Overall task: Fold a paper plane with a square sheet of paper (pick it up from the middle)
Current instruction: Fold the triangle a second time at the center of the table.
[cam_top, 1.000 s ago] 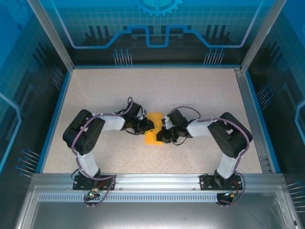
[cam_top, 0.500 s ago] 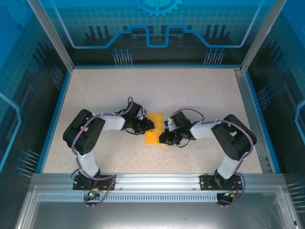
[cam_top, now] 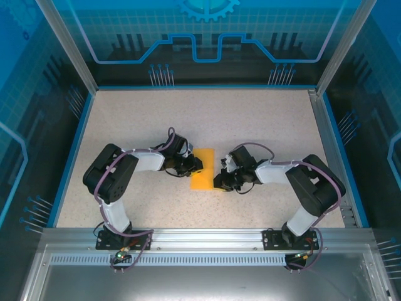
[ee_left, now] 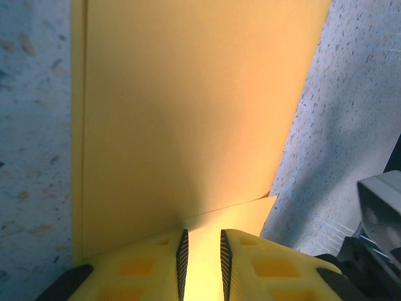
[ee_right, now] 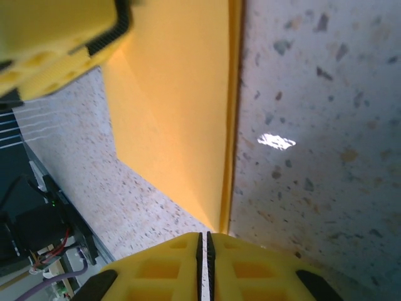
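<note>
Speckled beige tabletop (cam_top: 263, 125) framed by blue walls carried the square sheet of paper (cam_top: 202, 168) at centre frame, folded into a narrow layered strip, no dart yet, so most creasing seemed left. Both arms reached inward, elbows bent; the left gripper (ee_left: 202, 254) was partly open over the sheet, the right gripper (ee_right: 202, 246) sat nearly closed beside its fold.

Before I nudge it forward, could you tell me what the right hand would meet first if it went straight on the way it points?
Probably the paper: its edge lies just ahead of the right hand, with the left hand beyond, though depth is unclear.
</note>
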Tool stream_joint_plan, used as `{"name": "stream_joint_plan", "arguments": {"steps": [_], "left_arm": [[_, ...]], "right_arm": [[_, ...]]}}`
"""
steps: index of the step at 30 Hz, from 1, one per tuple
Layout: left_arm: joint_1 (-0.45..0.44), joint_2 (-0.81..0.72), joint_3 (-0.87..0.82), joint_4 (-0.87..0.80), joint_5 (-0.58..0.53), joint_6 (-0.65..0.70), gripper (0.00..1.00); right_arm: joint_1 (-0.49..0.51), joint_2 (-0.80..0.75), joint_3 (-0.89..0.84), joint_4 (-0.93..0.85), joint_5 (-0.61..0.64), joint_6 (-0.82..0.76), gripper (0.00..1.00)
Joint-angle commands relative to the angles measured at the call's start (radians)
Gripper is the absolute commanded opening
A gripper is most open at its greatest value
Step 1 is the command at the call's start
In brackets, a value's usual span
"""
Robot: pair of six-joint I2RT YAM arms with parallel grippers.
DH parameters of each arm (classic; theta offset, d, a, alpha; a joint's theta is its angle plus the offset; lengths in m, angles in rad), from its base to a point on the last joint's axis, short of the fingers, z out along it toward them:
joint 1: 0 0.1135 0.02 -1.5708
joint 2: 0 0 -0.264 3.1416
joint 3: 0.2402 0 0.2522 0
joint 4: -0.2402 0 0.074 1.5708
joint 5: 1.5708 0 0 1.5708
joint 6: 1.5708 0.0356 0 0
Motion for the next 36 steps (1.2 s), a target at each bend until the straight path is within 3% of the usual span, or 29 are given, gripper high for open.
{"name": "stream_joint_plan", "arguments": {"steps": [1,11,20,26,29,36], "left_arm": [[-0.003,0.022,0.003,-0.047,-0.037,0.025,0.25],[-0.003,0.004,0.019,-0.075,-0.034,0.04,0.25],[-0.004,-0.037,0.031,-0.073,-0.011,0.036,0.29],[-0.01,-0.109,0.025,-0.055,0.065,0.025,0.32],[-0.035,-0.123,0.011,-0.044,0.087,-0.004,0.27],[-0.105,-0.106,-0.052,0.032,0.015,-0.114,0.1]], "right_arm": [[-0.007,-0.002,0.05,0.006,-0.035,0.023,0.13],[0.027,0.128,0.09,-0.024,-0.008,0.001,0.13],[0.034,0.143,0.076,-0.113,0.067,-0.031,0.12],[0.036,0.139,0.088,-0.122,0.086,-0.025,0.11],[0.035,0.139,0.09,-0.128,0.093,-0.024,0.1],[0.035,0.139,0.077,-0.107,0.097,-0.007,0.1]]}}
